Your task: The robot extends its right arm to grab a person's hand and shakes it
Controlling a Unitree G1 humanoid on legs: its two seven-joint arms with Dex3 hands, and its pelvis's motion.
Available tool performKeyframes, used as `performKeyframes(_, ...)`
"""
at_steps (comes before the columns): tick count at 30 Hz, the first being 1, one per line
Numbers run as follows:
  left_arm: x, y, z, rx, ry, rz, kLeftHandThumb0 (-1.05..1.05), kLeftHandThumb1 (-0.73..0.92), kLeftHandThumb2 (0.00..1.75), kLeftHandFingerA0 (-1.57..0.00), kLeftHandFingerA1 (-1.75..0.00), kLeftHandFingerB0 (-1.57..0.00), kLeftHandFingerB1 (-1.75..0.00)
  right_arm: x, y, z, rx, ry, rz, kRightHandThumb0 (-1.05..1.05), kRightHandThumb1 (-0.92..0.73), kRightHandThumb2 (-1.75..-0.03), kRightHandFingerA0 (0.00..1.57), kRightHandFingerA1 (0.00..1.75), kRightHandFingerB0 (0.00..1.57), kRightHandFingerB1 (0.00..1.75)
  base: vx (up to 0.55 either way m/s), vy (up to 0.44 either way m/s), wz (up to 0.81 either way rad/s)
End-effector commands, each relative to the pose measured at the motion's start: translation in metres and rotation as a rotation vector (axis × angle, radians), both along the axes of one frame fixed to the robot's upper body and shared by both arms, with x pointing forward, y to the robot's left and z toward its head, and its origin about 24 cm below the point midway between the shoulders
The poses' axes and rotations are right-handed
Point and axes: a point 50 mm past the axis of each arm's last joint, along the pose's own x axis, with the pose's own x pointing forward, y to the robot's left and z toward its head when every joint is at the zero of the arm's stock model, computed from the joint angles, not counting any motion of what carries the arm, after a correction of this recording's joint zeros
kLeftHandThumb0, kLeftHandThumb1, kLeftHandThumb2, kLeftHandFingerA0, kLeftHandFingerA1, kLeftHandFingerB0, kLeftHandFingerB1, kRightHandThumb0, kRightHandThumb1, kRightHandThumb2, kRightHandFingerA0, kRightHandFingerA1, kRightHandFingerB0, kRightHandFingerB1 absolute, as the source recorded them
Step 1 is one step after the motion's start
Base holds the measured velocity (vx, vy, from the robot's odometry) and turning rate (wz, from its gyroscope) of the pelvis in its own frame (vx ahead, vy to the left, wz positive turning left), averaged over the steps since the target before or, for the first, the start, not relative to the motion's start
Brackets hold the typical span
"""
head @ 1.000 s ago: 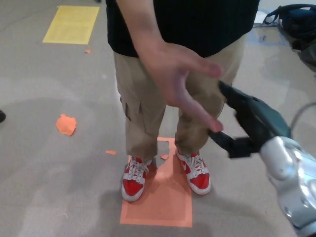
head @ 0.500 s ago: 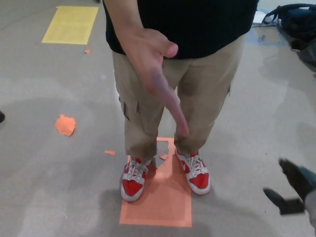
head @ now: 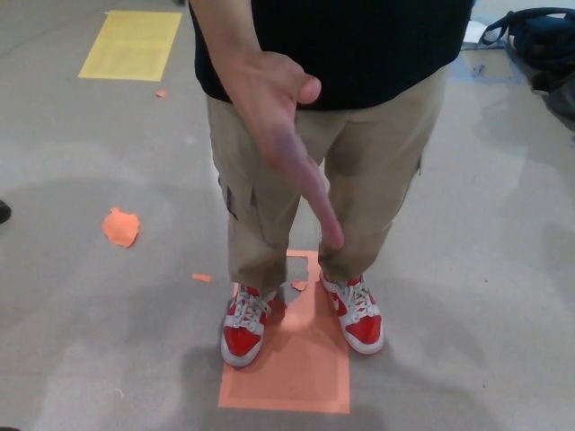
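Observation:
A person in a black top and tan trousers [head: 359,171] stands right before me on an orange floor mark [head: 287,368], wearing red and white shoes [head: 244,325]. The person's hand [head: 278,117] is held out towards me, fingers together and pointing down, thumb up. Neither of my hands shows in the head view.
A yellow floor patch [head: 131,43] lies at the back left. An orange scrap [head: 119,226] sits on the grey floor to the left, with smaller orange bits near it. A dark bag [head: 539,45] rests at the back right.
My right hand dropped from beside the person's hand to the lower right corner and has now left the picture. The person's hand turned, fingers closing and pointing down.

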Motion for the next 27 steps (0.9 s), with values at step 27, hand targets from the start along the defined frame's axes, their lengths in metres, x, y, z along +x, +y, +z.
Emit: performKeyframes(27,0.0038,0.0034,0.0038,0.026,-0.007,-0.001,-0.51,0.67,1.03,-0.35,-0.54,-0.17,-0.45,-0.0127,-0.0185,0.0027,0.123,-0.009,-0.134,-0.88,-0.81,-1.09,0.00,0.09,0.01,0.09,0.00,0.000,0.00)
